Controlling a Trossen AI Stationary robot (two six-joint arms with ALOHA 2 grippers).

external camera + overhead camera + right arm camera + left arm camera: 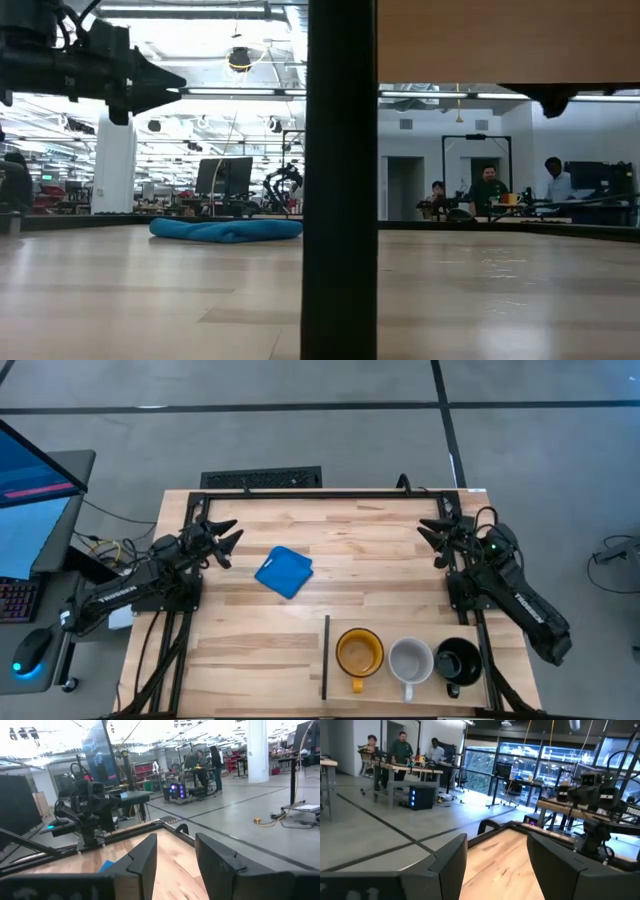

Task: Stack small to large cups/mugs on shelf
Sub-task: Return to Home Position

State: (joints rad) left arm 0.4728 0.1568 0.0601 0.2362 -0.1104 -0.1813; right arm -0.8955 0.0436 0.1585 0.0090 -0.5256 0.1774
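Desk: a light wooden butcher-block desk [380, 550] holds all the things.
Landmark: a thin black upright divider strip [326, 657] stands on the desk near one long edge. In the low view it shows as a wide dark post, very close.
Shelf: the light wooden shelf panel [420, 625] lies right against the strip, on the right arm's side.
Yellow mug: a see-through amber-yellow mug with a handle [359, 653] stands upright on the shelf, just beside the strip.
Grey mug: a pale grey-white mug with a handle [410, 661] stands next in the row, one mug away from the strip.
Black mug: a shiny black mug with a handle [458, 660] stands last in the row, farthest from the strip.
Handles: all three point the same way, along the strip toward the desk edge.
Blue thing: a flat blue square [285, 572] lies on the other side of the strip, well apart from it.
Left end effector: the left end effector [232, 536] hangs above the desk past the blue square, well apart from the strip. Its two dark fingers [450, 860] are spread apart.
Right end effector: the right end effector [430, 543] hangs on the shelf's side of the strip, well apart from the mugs. Its fingers [142, 857] are spread apart too.
Room: people [488, 185] are at far tables behind the desk.
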